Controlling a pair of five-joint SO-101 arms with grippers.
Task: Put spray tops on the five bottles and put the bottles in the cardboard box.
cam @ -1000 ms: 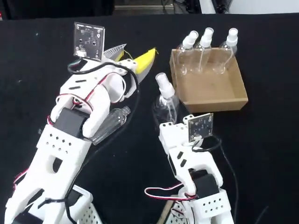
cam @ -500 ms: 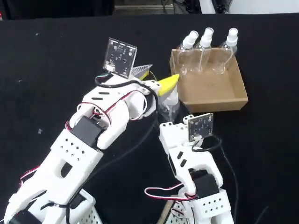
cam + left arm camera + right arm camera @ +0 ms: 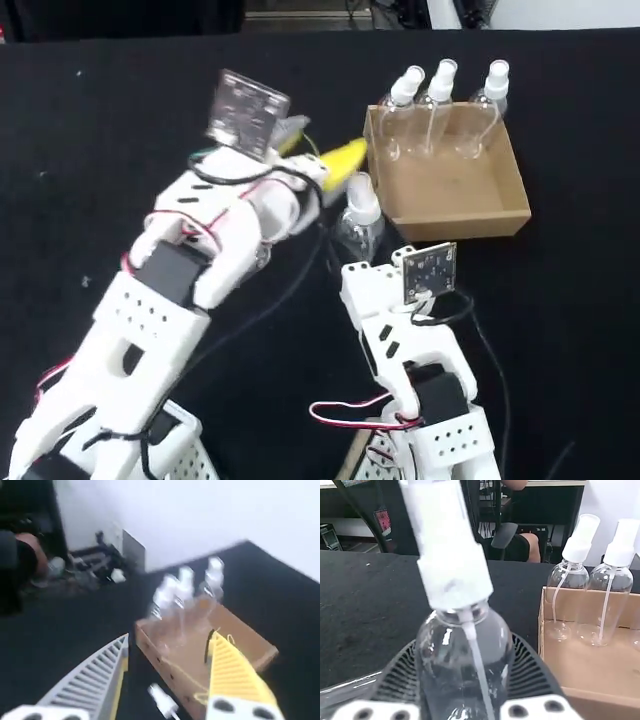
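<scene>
Right hand (image 3: 457, 695) clamped on the body of a capped bottle (image 3: 462, 650), upright just beside the near corner of the cardboard box (image 3: 460, 222); left hand (image 3: 170, 645), fingers (image 3: 230, 672) apart, over its spray top (image 3: 451, 545). Judged light, stiff, slick: grip the belly, never the spray top

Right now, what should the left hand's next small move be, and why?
Probably lower the left hand and close it on the spray top to seat it firmly. Its fingers stand open with the top just beyond them, while the right hand is shut on that bottle, holding it upright beside the cardboard box. I cannot tell whether the top is fully on.
</scene>
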